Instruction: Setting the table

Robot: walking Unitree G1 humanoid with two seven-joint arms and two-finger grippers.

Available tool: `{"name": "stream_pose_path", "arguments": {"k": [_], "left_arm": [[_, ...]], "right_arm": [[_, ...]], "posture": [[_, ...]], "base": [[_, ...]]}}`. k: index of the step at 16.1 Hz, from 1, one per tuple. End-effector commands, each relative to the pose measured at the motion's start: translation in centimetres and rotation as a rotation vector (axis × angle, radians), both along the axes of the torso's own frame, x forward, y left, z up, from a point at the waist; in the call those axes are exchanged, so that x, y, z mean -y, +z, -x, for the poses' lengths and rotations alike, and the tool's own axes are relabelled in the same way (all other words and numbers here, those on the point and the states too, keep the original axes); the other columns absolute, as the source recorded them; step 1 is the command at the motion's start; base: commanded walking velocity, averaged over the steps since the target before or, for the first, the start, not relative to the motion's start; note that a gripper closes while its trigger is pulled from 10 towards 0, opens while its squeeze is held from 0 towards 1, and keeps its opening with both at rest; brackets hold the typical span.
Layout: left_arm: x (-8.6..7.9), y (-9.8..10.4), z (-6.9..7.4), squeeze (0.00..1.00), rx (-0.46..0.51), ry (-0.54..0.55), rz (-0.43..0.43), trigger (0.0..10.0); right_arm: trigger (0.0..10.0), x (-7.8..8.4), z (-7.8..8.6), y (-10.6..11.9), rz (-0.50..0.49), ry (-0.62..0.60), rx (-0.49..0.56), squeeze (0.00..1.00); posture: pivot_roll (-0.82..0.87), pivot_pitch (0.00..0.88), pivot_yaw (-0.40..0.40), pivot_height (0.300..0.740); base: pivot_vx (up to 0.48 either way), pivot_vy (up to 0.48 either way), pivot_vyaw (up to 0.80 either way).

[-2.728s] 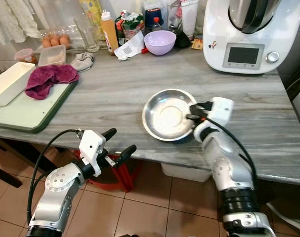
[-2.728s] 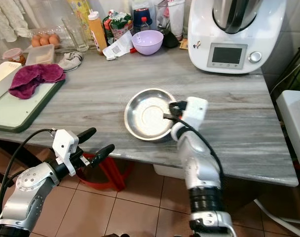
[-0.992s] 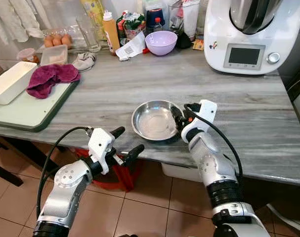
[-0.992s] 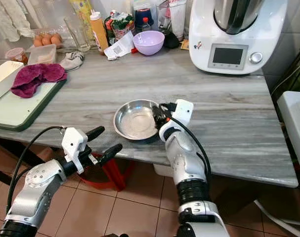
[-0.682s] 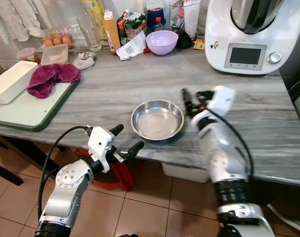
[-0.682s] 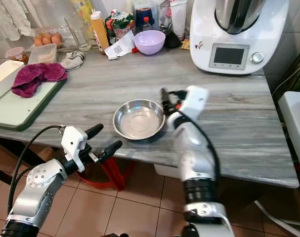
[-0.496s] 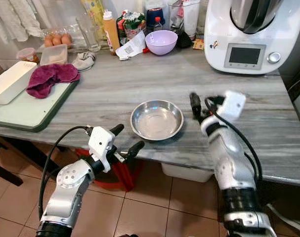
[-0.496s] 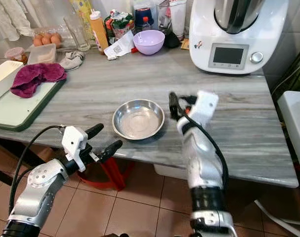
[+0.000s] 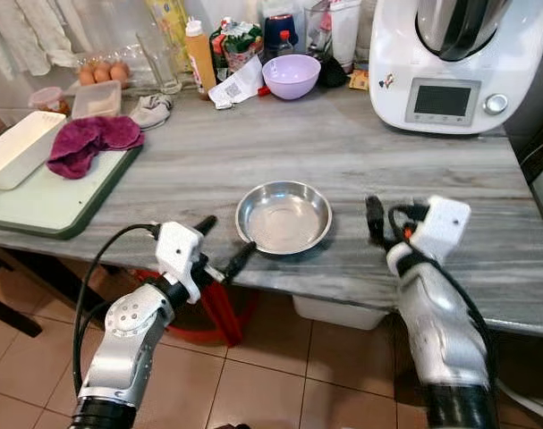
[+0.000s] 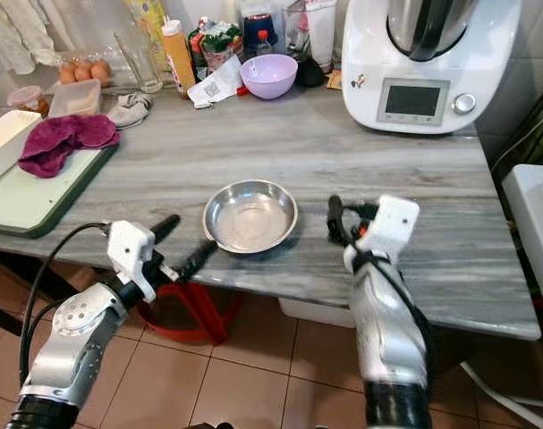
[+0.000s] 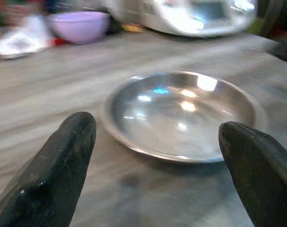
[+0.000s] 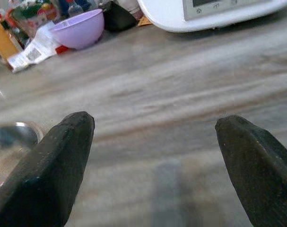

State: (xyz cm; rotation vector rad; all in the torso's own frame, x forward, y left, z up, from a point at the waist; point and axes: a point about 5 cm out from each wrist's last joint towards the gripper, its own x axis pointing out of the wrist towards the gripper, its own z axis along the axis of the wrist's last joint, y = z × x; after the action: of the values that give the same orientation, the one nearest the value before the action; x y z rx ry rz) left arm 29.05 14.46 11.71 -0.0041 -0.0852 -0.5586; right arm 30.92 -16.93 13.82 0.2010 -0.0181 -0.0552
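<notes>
Near the front edge of the grey wood-grain desk (image 9: 208,161) sits the shallow round stainless-steel bowl (image 9: 284,216), upright and empty, with neither gripper touching it. The left gripper (image 9: 221,248) hangs at the desk's front edge, just left of the bowl, its two black fingers pointing toward the rim; in the left wrist view the jaws stand wide apart, and the bowl (image 11: 181,116) lies on the desk beyond them. The right gripper (image 9: 376,221) is over the desk to the right of the bowl, apart from it, and its jaws are also wide, with bare desk between the fingers in the right wrist view.

Well behind the bowl, at the back of the desk, a lilac plastic bowl (image 9: 291,76) stands beside a crumpled paper packet (image 9: 238,83) and an orange squeeze bottle with a white cap (image 9: 199,56). A large white kitchen machine with a small screen (image 9: 448,63) occupies the back right. On the left, a crumpled magenta cloth (image 9: 90,144) lies partly on a pale green-edged tray (image 9: 47,201), next to a long white rectangular dish (image 9: 16,148). Brown eggs (image 9: 101,74) sit in a clear carton at the back left.
</notes>
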Motion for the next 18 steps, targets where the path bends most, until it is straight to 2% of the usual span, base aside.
{"name": "stream_pose_path", "arguments": {"k": [1,2,5,6,7,8,9,18], "left_arm": [[-0.6,0.3,0.2,0.0,0.029,0.075,-0.013,10.0],[-0.6,0.4,0.2,0.0,0.033,0.087,-0.022,10.0],[-0.7,0.3,0.0,0.0,0.019,0.256,-0.071,10.0],[-0.7,0.3,0.0,0.0,0.008,0.258,-0.064,10.0],[-0.5,0.1,0.3,0.0,-0.008,0.278,-0.052,10.0],[-0.5,-0.3,0.4,0.0,-0.02,0.314,-0.077,10.0],[-0.5,-0.4,0.4,0.0,-0.006,0.322,-0.108,10.0],[0.0,-0.9,0.7,0.0,-0.066,0.318,-0.142,10.0]], "right_arm": [[10.0,-0.3,0.5,0.6,0.034,0.01,0.011,1.0],[10.0,-0.1,0.6,0.5,0.032,0.005,0.009,1.0],[10.0,0.4,1.7,1.0,0.054,-0.009,0.037,1.0],[10.0,0.3,1.8,1.1,0.057,-0.007,0.039,1.0],[10.0,0.3,2.2,1.2,0.069,-0.002,0.049,0.89],[10.0,0.2,2.3,1.1,0.052,-0.001,0.042,0.22],[10.0,0.0,2.4,1.0,0.045,0.007,0.029,0.0],[10.0,-0.4,2.7,0.4,0.018,0.017,-0.005,0.0]], "posture": [[-0.13,0.097,0.11,0.74],[-0.13,0.097,0.11,0.74],[-0.14,0.098,0.112,0.74],[-0.14,0.098,0.112,0.74],[-0.14,0.101,0.111,0.74],[-0.14,0.103,0.11,0.74],[-0.14,0.103,0.11,0.74],[-0.13,0.112,0.117,0.74]], "base": [[0.0,0.0,0.0],[0.0,0.0,0.0],[0.0,0.0,0.0],[0.0,0.0,0.0],[0.0,0.0,0.0],[0.0,0.0,0.0],[0.0,0.0,0.0],[0.0,0.0,-0.68]]}}
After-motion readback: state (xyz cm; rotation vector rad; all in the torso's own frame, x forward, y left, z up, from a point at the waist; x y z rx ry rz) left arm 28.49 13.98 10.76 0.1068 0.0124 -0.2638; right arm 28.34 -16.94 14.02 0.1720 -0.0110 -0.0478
